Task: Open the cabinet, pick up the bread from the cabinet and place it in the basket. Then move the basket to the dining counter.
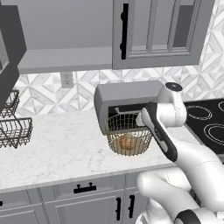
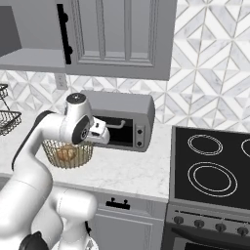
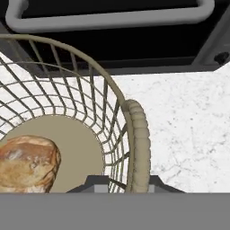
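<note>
With the claw (image 3: 128, 182) clenched on the rim of the basket (image 3: 134, 134) and the bread (image 3: 27, 161) lying just inside, I'd lift straight and level to avoid tipping it

One basket (image 1: 127, 133), one bread (image 1: 127, 142).

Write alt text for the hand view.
The gripper is shut on the rim of the basket, one finger inside the wire wall and one outside. The bread lies on the basket's solid base at lower left. Beyond the basket are the marble worktop and a toaster oven's dark glass door with its grey handle.
</note>
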Available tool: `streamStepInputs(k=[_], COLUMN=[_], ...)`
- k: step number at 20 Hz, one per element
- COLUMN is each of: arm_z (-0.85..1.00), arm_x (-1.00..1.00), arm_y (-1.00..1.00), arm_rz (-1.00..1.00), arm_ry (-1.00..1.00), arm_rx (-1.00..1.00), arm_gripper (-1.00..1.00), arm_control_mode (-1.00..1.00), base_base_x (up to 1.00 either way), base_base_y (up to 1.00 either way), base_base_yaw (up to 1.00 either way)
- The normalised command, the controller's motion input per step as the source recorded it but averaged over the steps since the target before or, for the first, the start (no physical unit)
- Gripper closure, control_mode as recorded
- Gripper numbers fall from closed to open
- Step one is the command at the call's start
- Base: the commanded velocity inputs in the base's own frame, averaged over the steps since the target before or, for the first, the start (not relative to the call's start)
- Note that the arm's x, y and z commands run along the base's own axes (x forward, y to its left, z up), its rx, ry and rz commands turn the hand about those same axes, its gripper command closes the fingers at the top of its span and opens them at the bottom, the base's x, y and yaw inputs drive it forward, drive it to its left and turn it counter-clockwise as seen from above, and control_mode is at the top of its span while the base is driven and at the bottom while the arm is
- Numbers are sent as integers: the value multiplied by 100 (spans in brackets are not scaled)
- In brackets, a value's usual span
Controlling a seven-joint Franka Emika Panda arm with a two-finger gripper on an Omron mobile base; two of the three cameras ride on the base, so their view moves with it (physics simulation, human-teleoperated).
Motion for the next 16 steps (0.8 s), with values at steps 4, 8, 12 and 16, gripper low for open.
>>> streamStepInputs(k=[4,8,12,16], arm_z=[55,75,69,65], arm_x=[0,-7,-19,-16], arm_y=[-32,-6,-7,-3], arm_rz=[-12,-3,0,0], arm_ry=[9,5,0,-1], arm_rx=[0,0,0,1], arm_gripper=[100,100,100,100], arm_control_mode=[-100,-100,-100,-100], base_base_x=[0,0,0,0], base_base_y=[0,0,0,0], base_base_yaw=[0,0,0,0])
